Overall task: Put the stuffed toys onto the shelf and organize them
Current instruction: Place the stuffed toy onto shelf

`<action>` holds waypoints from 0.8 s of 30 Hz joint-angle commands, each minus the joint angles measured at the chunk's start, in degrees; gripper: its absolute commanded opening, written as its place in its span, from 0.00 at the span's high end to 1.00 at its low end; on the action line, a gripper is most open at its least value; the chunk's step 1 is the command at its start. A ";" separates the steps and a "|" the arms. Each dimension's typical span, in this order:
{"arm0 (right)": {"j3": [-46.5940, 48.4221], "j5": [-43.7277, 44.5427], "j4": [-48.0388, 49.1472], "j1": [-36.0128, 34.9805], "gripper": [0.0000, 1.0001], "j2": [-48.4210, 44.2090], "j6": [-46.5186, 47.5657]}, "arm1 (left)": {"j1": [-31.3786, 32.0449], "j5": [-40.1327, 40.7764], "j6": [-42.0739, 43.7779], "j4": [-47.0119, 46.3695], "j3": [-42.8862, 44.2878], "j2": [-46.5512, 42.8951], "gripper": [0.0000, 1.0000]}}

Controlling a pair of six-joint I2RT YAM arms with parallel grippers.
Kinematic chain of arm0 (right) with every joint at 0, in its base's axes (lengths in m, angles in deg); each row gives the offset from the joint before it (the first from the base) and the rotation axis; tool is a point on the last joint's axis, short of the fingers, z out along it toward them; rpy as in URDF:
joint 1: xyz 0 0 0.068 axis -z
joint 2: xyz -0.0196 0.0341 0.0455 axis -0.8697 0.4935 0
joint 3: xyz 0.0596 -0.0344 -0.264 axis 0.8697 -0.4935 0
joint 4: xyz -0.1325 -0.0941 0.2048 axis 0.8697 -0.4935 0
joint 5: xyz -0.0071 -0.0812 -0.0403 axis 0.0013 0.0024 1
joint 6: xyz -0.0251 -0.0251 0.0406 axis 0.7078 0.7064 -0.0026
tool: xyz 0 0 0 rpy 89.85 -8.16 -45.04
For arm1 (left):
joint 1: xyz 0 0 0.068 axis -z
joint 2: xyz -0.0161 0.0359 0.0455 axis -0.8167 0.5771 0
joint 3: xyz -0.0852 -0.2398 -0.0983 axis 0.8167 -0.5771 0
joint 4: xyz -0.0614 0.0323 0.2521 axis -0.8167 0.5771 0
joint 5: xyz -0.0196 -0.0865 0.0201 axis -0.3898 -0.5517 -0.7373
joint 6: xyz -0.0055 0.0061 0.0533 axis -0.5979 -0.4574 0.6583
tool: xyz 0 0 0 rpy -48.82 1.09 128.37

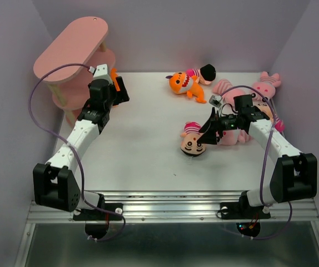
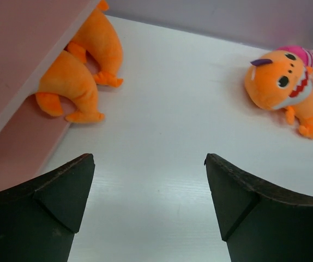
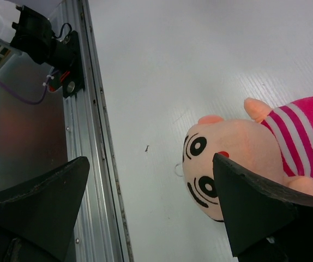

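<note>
Just beyond the spread right fingers [image 3: 254, 210] lies a doll [image 3: 238, 158].

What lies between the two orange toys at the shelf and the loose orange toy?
Only bare table separates the orange toys at the shelf from the loose orange toy; the left wrist view shows it.

The left arm [image 1: 79, 136], white links with black joints, reaches from its base at the near left edge toward the far left. Its black two-finger left gripper [image 1: 121, 89] points far and rightward, jaws spread wide. The matching right arm [image 1: 273, 139] bends from the near right base toward the centre, and its black right gripper [image 1: 207, 129] angles low and leftward, jaws fully apart.
</note>
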 commanded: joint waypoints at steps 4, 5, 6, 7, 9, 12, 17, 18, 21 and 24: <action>2.61 2.83 -0.12 0.30 0.00 -0.39 2.50 | 0.15 -13.71 -1.97 -6.02 -5.88 -17.27 0.04; 2.70 3.88 -0.12 0.91 0.00 -0.65 2.94 | 0.15 -14.42 -2.15 -5.41 -6.32 -18.41 0.04; 2.78 4.41 -0.03 0.92 0.00 -0.92 3.21 | 0.15 -15.21 -2.15 -4.80 -6.50 -20.25 0.04; 2.78 4.94 -0.03 1.44 0.00 -1.09 3.56 | 0.15 -16.61 -2.15 -4.01 -6.59 -21.05 0.04; 4.18 6.16 -0.03 2.67 0.00 -1.01 3.21 | 0.15 -17.23 -2.32 -0.93 -6.50 -22.46 0.04; 7.34 9.31 -0.21 3.38 0.00 -0.13 0.40 | 0.15 -17.93 -1.71 2.15 -7.37 -26.49 0.04; 18.32 21.36 -0.74 4.52 0.00 3.47 -6.44 | 0.15 -16.80 0.13 3.91 -11.50 -33.70 0.04; 19.99 24.07 -0.73 4.52 0.00 4.34 -7.94 | 0.15 -16.62 0.31 4.00 -12.12 -35.02 0.04; 26.32 36.62 -0.65 4.52 0.00 8.56 -14.18 | 0.15 -16.71 0.40 4.17 -15.37 -39.50 0.03; 32.21 37.82 -0.47 5.05 0.00 13.57 -16.66 | 0.15 -18.46 -0.13 4.17 -17.30 -41.53 0.03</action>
